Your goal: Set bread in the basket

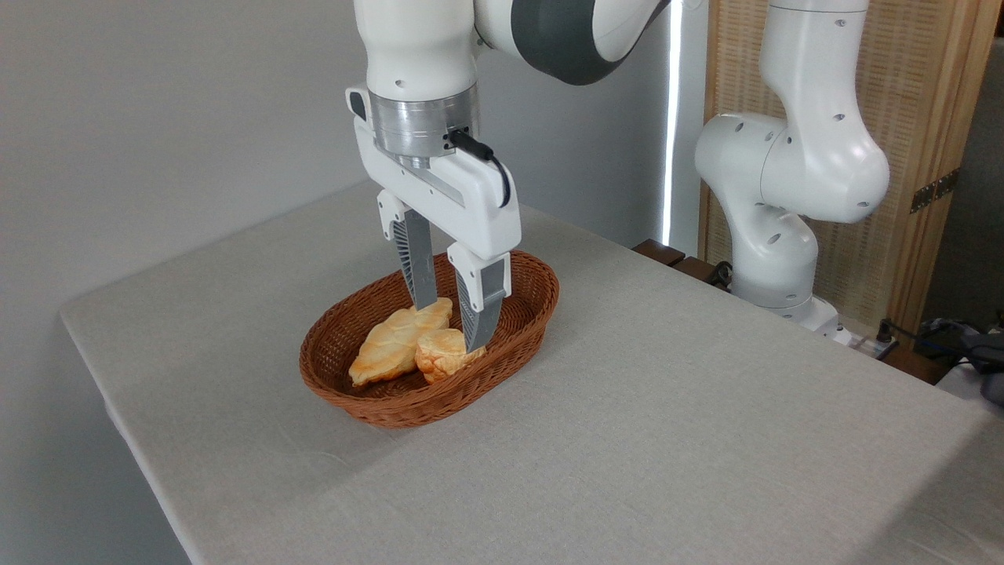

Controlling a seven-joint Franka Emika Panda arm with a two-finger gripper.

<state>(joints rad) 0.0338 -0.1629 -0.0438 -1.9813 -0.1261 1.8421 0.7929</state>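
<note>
You get bright, even light | glaring strip [671,118] behind the arm | soft shadow beside basket [423,392] | focus seems sharp throughout

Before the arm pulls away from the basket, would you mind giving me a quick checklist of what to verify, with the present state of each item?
1. Bun inside the basket: ok, it lies on the basket floor near the front rim.
2. Gripper released: ok, the jaws stand apart with open space between them.
3. Fingers clear of the bun: cannot tell, the nearer fingertip overlaps the bun in this view.
4. Braided loaf undisturbed: ok, it lies in the basket beside the bun, touching it.
5. Basket flat on the table: ok, no tilt visible.
6. Path upward free: ok, nothing above the gripper but its own arm.
</note>
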